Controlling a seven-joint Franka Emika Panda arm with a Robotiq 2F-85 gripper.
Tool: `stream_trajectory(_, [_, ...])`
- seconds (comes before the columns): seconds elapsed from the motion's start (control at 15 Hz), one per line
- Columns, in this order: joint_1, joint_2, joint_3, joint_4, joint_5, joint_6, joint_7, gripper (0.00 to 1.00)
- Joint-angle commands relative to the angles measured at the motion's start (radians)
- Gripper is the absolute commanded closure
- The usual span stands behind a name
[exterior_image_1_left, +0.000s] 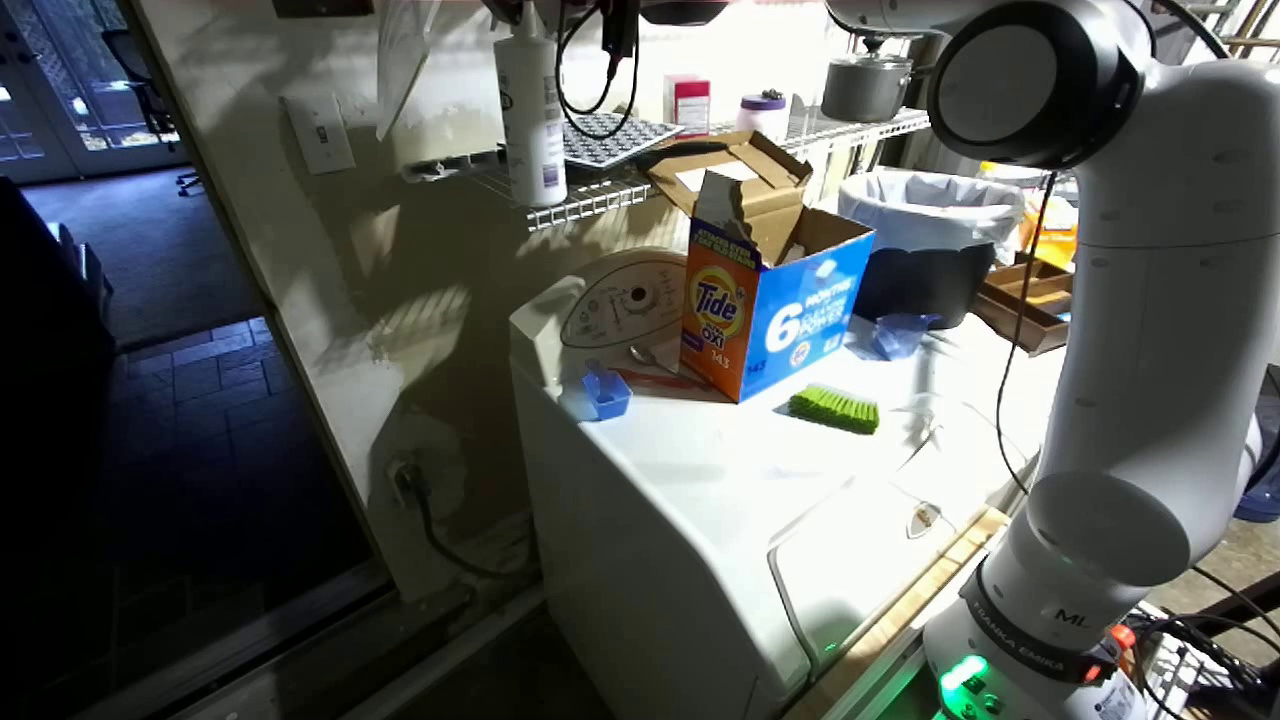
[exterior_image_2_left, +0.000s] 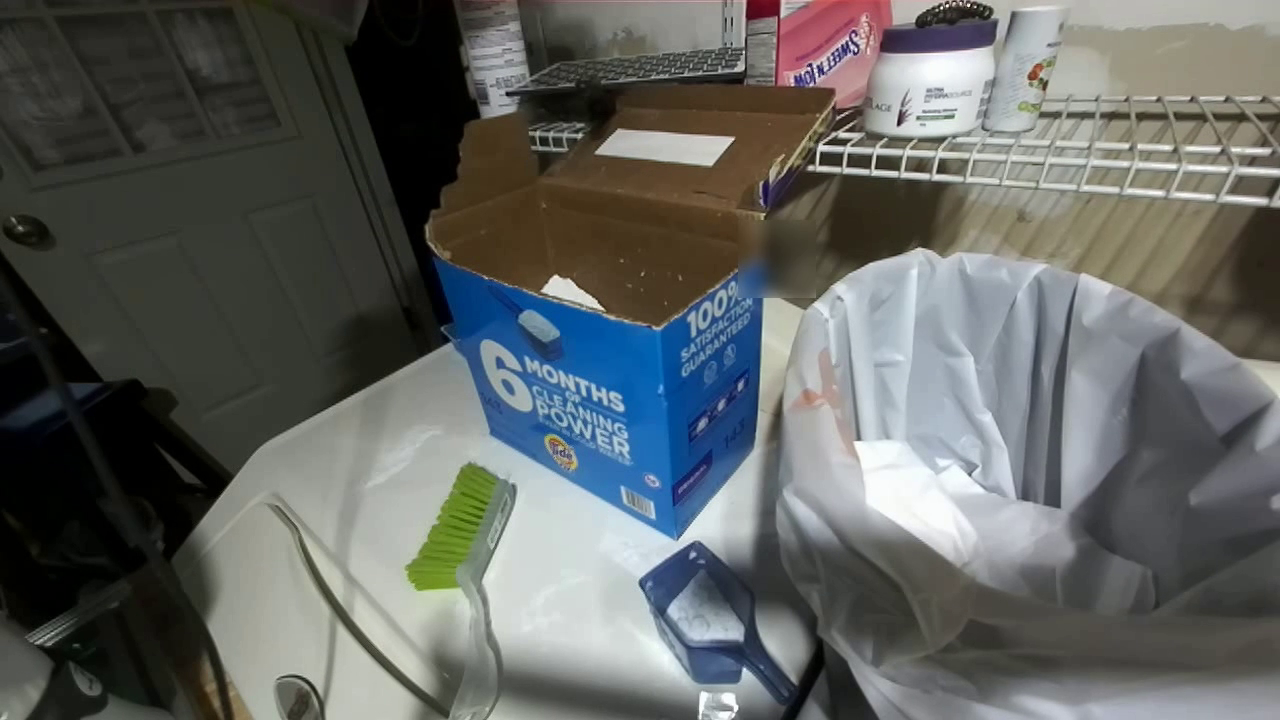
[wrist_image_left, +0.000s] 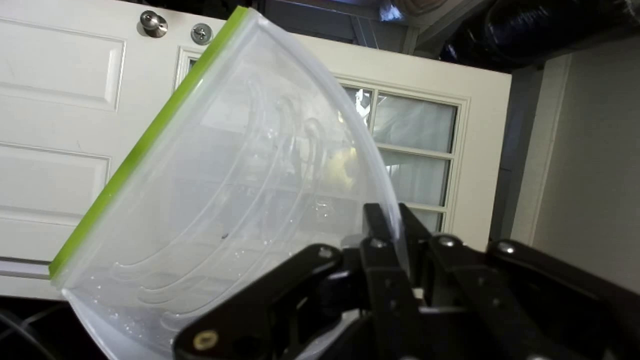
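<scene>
Green-lipped plastic, the dustpan (wrist_image_left: 225, 200) hangs aloft, well apart from the Tide detergent box (exterior_image_1_left: 770, 300), its side wall (wrist_image_left: 382, 175) pinched between the fingers (wrist_image_left: 376, 222), presumably because that thin edge fits them.

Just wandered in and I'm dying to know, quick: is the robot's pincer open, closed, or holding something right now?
Pincer: closed, holding a see-through, green-edged dustpan by its curved side.

I see a cloudy plastic dustpan (wrist_image_left: 235, 180), tilted — its curved rim pinched in the gripper (wrist_image_left: 391, 215), its green lip (wrist_image_left: 146, 142) well away from it — small specks (wrist_image_left: 225, 236) dotting the ribbed face.
</scene>
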Motion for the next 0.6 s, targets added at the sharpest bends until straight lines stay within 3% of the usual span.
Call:
stream_trajectory(0.0, [0.001, -0.030, -0.004, -0.038, -0.007, 0.027, -0.034, 0.98])
stream_trajectory(0.53, [-0.001, -0.025, -0.006, -0.029, -0.006, 0.082, -0.074, 0.98])
